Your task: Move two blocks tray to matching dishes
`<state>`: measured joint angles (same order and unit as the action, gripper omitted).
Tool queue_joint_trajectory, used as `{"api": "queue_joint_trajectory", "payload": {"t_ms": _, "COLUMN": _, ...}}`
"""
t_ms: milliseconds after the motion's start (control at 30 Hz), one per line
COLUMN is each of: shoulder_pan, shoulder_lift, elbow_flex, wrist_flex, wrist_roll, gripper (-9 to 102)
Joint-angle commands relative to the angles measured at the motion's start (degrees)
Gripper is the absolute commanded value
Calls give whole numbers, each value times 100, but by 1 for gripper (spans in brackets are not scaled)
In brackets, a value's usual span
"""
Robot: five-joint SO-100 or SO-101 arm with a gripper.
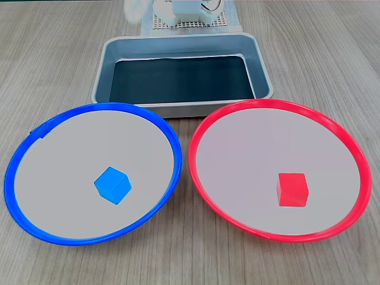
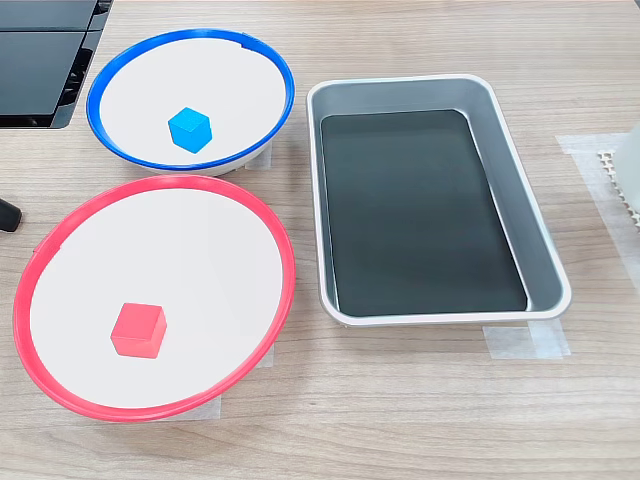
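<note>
Now both blocks [image 1: 112, 184] [image 1: 292, 189] sit mid-dish.

Both fixed views were bright and evenly lit, with soft, diffuse light and no hard shadows. The dishes threw only faint, narrow shadows onto the wooden table [image 1: 332, 53] just under their rims. The tray [image 1: 113, 56] showed a mild sheen on its metal walls, and its black floor [image 2: 415, 210] carried a dull, pale reflection (strongest near the far edge in one fixed view). The blue block [image 1: 112, 184] and red block [image 1: 292, 189] were crisp, their top faces lighter than their sides. Focus was sharp across the table; the white arm base [image 1: 187, 13] at the top edge looked overexposed and slightly soft. Straight lines showed little bending at the edges.
</note>
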<state>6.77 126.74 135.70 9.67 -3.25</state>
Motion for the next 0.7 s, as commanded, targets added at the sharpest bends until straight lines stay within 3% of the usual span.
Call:
{"api": "queue_joint_trajectory", "payload": {"t_ms": 0, "shoulder_pan": -369, "shoulder_lift": 1503, "elbow_flex": 1301, "wrist_flex": -35, "wrist_roll": 773, "gripper": 0}}
{"api": "queue_joint_trajectory", "payload": {"t_ms": 233, "shoulder_pan": -431, "shoulder_lift": 4799, "elbow_flex": 3542, "wrist_flex": 1925, "wrist_roll": 483, "gripper": 0}}
{"api": "queue_joint_trajectory", "payload": {"t_ms": 567, "shoulder_pan": -229, "shoulder_lift": 6390, "elbow_flex": 3753, "wrist_flex": 4676, "wrist_roll": 369, "gripper": 0}}
{"api": "queue_joint_trajectory", "payload": {"t_ms": 667, "shoulder_pan": -255, "shoulder_lift": 6398, "elbow_flex": 3753, "wrist_flex": 4737, "wrist_roll": 387, "gripper": 0}}
